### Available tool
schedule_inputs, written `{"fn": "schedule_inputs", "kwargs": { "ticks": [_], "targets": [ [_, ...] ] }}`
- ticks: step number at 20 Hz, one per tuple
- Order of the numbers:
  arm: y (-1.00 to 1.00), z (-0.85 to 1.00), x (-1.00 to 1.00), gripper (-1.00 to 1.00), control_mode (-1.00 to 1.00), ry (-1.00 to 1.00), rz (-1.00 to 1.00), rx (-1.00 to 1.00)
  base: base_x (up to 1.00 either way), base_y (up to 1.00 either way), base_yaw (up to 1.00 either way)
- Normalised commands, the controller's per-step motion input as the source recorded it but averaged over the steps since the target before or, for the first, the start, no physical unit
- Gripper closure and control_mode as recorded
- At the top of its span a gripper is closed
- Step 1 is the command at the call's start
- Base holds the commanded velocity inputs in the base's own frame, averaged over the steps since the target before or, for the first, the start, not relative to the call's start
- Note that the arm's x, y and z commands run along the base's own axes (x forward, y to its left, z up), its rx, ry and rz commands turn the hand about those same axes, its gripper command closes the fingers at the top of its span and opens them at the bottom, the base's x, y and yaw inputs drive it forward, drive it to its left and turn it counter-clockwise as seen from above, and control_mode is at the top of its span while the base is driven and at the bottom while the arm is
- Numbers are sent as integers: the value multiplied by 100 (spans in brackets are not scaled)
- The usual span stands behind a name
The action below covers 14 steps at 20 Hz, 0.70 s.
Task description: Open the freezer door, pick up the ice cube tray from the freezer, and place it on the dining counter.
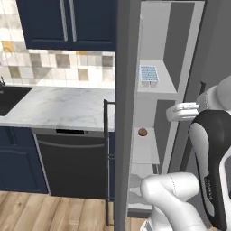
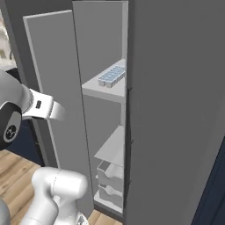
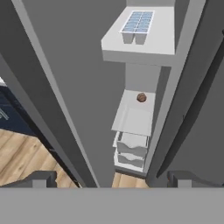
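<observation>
Two dark fingertips (image 3: pixel 39 178) stand wide apart, well short of the open pale-grey freezer (image 3: pixel 151 78), whose upper shelf holds the white ice cube tray of light-blue cubes (image 3: pixel 138 22), a small round brown item (image 3: pixel 141 97) on the shelf beneath.

Ice cube tray (image 3: pixel 138 25) flat on freezer (image 3: pixel 131 120) shelf

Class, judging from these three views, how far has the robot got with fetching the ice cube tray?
Done: the freezer door stands open. In hand: nothing; the gripper is open and empty, facing the freezer. Left: the ice cube tray sits on the upper shelf, to be picked up and carried to the dining counter.
</observation>
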Motion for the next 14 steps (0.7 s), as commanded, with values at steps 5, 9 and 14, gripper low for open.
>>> {"fn": "schedule_inputs", "kwargs": {
  "ticks": [5,9,14],
  "targets": [
    [0,0,0,-100,100,0,0,0,73,-18,4],
    [0,0,0,-100,100,0,0,0,92,-9,0],
    [0,0,0,-100,100,0,0,0,10,-41,0]
  ]
}}
